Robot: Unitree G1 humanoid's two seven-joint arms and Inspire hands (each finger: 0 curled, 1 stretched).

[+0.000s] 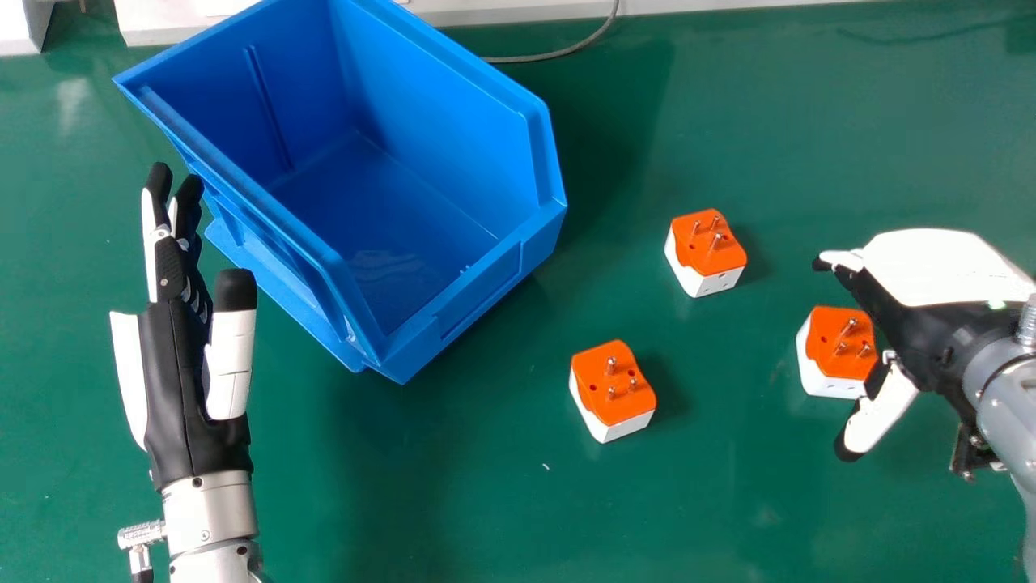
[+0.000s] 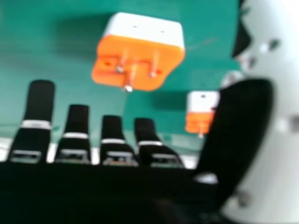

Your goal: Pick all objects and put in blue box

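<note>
One left hand, smooth black and white on a silver forearm, fingers straight, holding nothing, just beside the blue box. One near plug adapter, glossy orange over white, blocky with softened corners, metal pins upright, on green tabletop. One right hand, rounded white shell over black, thumb and fingers spread wide, grasping nothing. One right plug adapter, same make, between that thumb and fingers in the head view; contact, cannot tell. One far plug adapter, pins up, well apart from its fellows. One blue box, smooth moulded plastic, thick angular rim, high back walls, low front lip; adapters all outside. Broad open room between left hand and near adapter; narrower green strip between box edge and far adapter. Beyond, one thin grey cable, curved, beside a straight white ledge.
</note>
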